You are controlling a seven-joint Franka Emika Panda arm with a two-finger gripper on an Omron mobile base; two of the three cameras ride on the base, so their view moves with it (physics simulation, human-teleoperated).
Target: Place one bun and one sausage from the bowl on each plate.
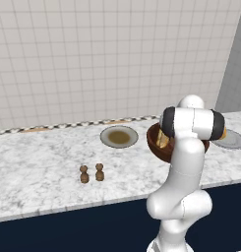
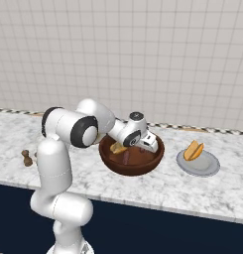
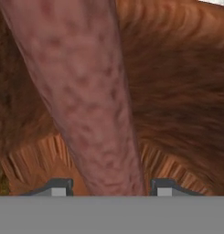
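Two shallow round plates sit on the white-and-grey marbled counter (image 1: 38, 162), one on each side of the bowl (image 2: 131, 159). Left of the bowl lies the plate with the brownish centre (image 1: 119, 136), pale-rimmed and flat. Right of it lies the plain grey plate (image 2: 198, 163), which carries a folded golden bun (image 2: 194, 150) standing on its edge.

Deep, round and glossy, the bowl is dark reddish-brown; in the hand view its inner wall shows fine wood-like streaks that fan out lighter and orange near the bottom. A second tan bun (image 2: 117, 147) rests against its left inner wall.

Reaching down into the bowl, the gripper (image 3: 111, 188) has its two small dark fingertips (image 3: 58, 187) standing apart, one on each side of a sausage (image 3: 86, 91). This sausage is a long rounded cylinder, dull pinkish-brown with a mottled, blotchy skin, and runs away from the fingers up through the hand view. Whether the pads press on it I cannot tell.

Near the front left of the counter stand two small brown shakers (image 1: 91, 173), turned like little knobbed pegs, just beside each other.
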